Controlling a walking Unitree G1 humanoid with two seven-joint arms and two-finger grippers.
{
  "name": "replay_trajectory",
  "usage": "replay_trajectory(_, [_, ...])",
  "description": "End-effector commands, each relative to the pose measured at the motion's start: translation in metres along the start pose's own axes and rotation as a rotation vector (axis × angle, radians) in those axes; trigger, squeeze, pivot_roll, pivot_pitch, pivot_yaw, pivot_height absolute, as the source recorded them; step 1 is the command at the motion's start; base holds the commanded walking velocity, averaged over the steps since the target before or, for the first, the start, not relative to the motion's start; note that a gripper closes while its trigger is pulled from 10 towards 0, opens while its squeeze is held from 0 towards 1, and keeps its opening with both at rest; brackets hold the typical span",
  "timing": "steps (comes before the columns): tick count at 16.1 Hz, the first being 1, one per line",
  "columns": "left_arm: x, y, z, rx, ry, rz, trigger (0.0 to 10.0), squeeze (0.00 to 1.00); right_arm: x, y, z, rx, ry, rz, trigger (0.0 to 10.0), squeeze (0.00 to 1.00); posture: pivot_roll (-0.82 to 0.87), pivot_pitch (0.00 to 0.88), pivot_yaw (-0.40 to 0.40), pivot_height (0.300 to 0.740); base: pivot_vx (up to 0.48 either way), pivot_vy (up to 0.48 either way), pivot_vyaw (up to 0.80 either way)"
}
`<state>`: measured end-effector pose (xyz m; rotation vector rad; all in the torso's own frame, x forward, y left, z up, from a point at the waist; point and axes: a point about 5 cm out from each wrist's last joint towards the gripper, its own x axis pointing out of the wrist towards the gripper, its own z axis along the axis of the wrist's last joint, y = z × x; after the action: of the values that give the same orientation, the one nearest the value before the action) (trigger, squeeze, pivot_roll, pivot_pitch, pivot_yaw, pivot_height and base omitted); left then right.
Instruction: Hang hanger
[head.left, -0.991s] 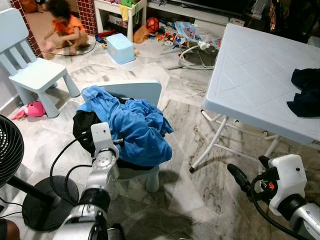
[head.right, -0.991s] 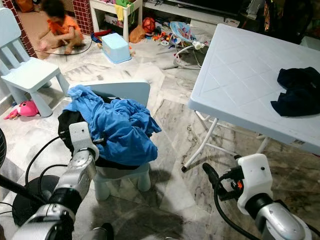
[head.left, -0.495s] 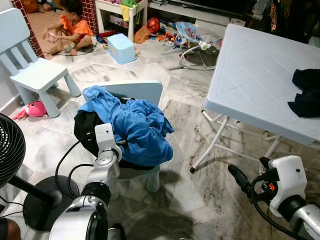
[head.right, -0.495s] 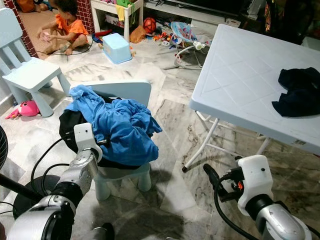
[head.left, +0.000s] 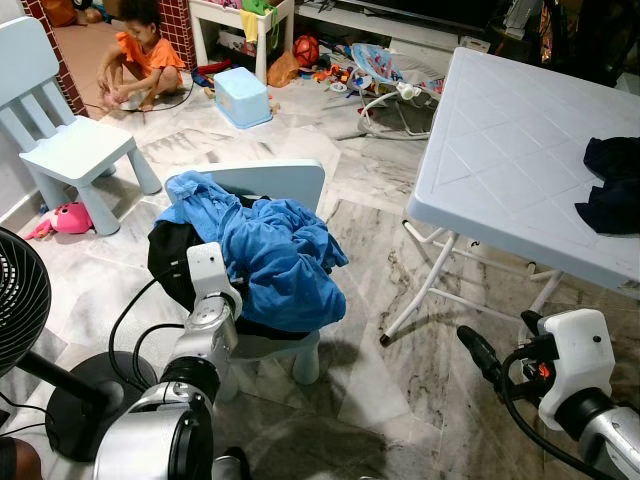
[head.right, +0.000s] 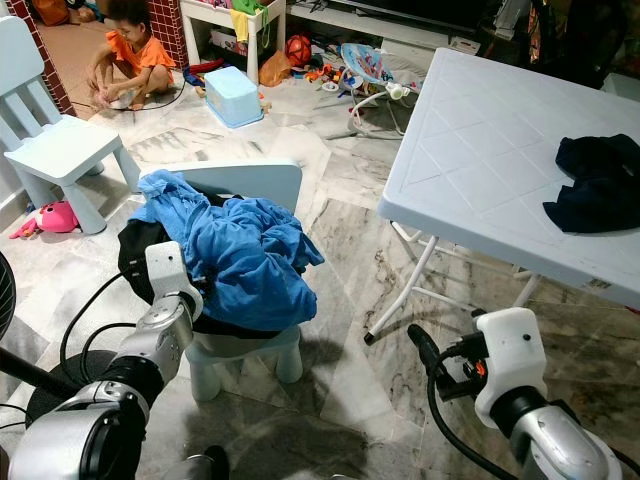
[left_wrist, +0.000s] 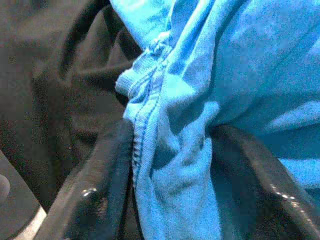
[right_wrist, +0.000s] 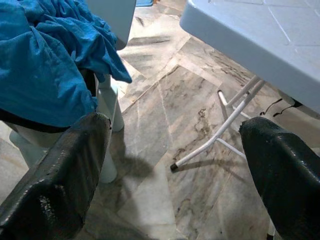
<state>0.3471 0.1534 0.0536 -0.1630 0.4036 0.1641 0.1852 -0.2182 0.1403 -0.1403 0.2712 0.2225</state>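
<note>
Blue clothing (head.left: 275, 255) is heaped on a small pale chair (head.left: 272, 185), and a fold of it is pinched between the fingers of the left tool (left_wrist: 172, 165). Further right, the right tool (right_wrist: 175, 165) is held spread above the marble floor (head.left: 400, 370), beside the white surface (head.left: 520, 160).

Bright blue garment (head.left: 275, 255), perhaps black cloth (head.left: 170, 262) beneath, grey-veined marble floor (head.left: 400, 330)

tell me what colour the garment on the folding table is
Dark navy, nearly black garment, lying on the pale table; clearest in the right eye view.
</note>
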Motion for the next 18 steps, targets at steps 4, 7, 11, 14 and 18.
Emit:
replay_trajectory(4, [0.001, -0.003, 0.004, 0.023, -0.012, -0.011, 0.0, 0.00, 0.001, 0.000, -0.002, 0.001, 0.003, -0.008, 10.0, 0.00, -0.30, 0.111, -0.083, 0.740, 0.000, 0.000, 0.00])
replay_trajectory(7, [0.001, -0.004, 0.003, 0.017, -0.010, -0.013, 0.0, 0.00, 0.002, 0.000, -0.002, 0.000, 0.002, -0.006, 10.0, 0.00, -0.30, 0.112, -0.085, 0.740, 0.000, 0.000, 0.00])
replay_trajectory(11, [0.000, -0.003, -0.004, -0.031, 0.032, -0.011, 0.0, 0.00, 0.003, 0.000, -0.002, -0.001, 0.004, 0.000, 10.0, 0.00, -0.30, 0.113, -0.087, 0.740, 0.000, 0.000, 0.00])
replay_trajectory(14, [-0.001, -0.004, -0.008, -0.038, 0.036, -0.011, 0.0, 0.00, 0.005, 0.002, -0.003, 0.007, 0.007, 0.025, 10.0, 0.00, -0.29, 0.110, -0.086, 0.740, 0.000, 0.000, 0.00])
replay_trajectory(18, [-0.001, -0.001, -0.007, -0.033, 0.027, -0.004, 0.0, 0.00, 0.009, 0.005, -0.004, 0.019, 0.013, 0.046, 10.0, 0.00, -0.29, 0.100, -0.080, 0.740, 0.000, 0.000, 0.00])
